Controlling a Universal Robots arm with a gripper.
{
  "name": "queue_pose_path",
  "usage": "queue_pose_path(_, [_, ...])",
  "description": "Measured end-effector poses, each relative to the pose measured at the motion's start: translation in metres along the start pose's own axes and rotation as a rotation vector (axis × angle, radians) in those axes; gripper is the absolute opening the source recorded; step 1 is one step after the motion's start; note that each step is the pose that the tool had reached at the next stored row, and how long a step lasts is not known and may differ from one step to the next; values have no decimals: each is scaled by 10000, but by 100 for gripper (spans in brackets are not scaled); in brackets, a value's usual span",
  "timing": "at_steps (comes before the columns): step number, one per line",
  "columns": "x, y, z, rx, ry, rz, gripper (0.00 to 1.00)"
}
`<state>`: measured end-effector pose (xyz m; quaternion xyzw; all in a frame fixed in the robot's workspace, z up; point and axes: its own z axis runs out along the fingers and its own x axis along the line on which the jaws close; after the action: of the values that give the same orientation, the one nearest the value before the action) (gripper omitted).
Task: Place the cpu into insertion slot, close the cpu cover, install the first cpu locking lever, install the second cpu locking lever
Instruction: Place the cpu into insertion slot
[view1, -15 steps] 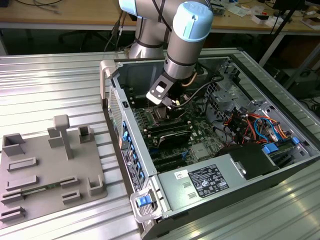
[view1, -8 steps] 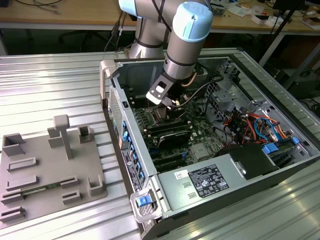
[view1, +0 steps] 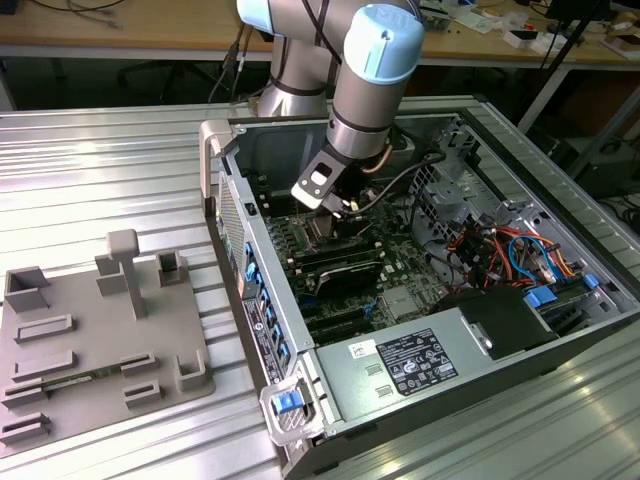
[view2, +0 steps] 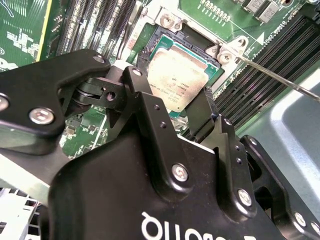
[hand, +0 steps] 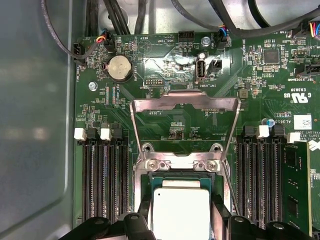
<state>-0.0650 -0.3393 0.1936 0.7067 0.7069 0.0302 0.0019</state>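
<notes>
A ribbed metal surface (view1: 100, 150) carries a grey parts tray (view1: 100, 340) at the exterior view's left, with an open computer case (view1: 262, 330) to its right. Inside the case, the tool (view2: 167, 92) pinches the cpu (view2: 177, 75) narrowly at the insertion slot (view2: 165, 35), and the cpu cover (hand: 185, 99) is raised. The chip should seat level, corners matched, without force.

gripper (view2: 169, 92): black, large in the foreground, its tip at the cpu
cpu (view2: 177, 75): tan-silver square, inside the insertion slot's frame
insertion slot (view2: 172, 35): dark square socket, silver brackets at its corners
green board (view2: 30, 35): surrounds the socket
memory slots (view2: 95, 25): long black rows on both sides
metal rod (view2: 280, 80): thin, slanting across the slots
</notes>
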Motion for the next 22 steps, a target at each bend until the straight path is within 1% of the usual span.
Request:
queue_pose_path(4, [0,-1,4,0,-8,0,55])
queue_pose_path(5, [2,0,6,-1,-24,0,55])
queue_pose_path(7, [4,-1,7,-2,-61,-10,55])
queue_pose_path(10, [15,0,8,-3,-164,-20,55])
queue_pose_path(11, [16,0,8,-3,-179,-21,55])
queue_pose_path(14, [15,0,6,-1,-189,-23,55])
queue_pose_path(22, [15,0,7,-1,-191,-22,55])
